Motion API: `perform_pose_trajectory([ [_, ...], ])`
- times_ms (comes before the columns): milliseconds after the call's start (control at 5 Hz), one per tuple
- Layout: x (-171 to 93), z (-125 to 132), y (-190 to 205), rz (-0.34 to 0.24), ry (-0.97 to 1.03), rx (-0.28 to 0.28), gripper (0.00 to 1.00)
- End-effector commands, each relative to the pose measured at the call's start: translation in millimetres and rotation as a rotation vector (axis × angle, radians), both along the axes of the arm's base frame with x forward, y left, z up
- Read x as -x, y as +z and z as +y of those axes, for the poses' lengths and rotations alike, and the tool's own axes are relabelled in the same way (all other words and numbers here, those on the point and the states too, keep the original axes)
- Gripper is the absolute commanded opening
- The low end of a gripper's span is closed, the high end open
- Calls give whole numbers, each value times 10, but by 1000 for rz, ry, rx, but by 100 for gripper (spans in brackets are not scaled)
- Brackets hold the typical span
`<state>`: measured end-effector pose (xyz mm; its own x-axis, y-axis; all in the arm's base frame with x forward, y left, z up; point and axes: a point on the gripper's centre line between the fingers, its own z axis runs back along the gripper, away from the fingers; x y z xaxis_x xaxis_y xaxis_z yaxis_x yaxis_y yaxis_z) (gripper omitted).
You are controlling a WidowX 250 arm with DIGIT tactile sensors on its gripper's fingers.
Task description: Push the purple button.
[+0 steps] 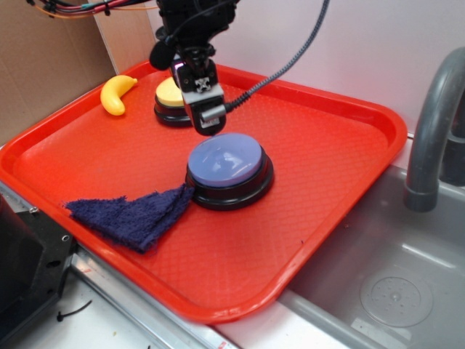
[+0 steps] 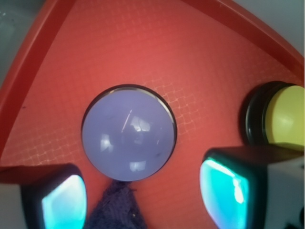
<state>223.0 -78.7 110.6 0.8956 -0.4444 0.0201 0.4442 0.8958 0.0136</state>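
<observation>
Purple button (image 1: 229,161) sits dome-up, round, no long axis. Gripper (image 1: 206,125) above its rear edge, fingers apart. Blue cloth (image 1: 136,214) touches base; yellow button (image 1: 170,92) behind.

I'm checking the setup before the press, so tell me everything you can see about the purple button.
The purple button is a round push button with a glossy lavender-blue domed top on a black circular base. It sits upright near the middle of the red tray, looking unpressed. A corner of the dark blue cloth reaches its base at the front left. The gripper hangs just behind and above it; it is not touching the button. The wrist view shows faint scratches and reflections on the dome.
</observation>
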Motion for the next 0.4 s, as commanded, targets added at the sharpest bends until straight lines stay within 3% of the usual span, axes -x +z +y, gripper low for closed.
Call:
perform_pose_trajectory([
  [0,-21,-57,363,-78,12,22,100],
  [200,21,-54,463,-88,17,13,100],
])
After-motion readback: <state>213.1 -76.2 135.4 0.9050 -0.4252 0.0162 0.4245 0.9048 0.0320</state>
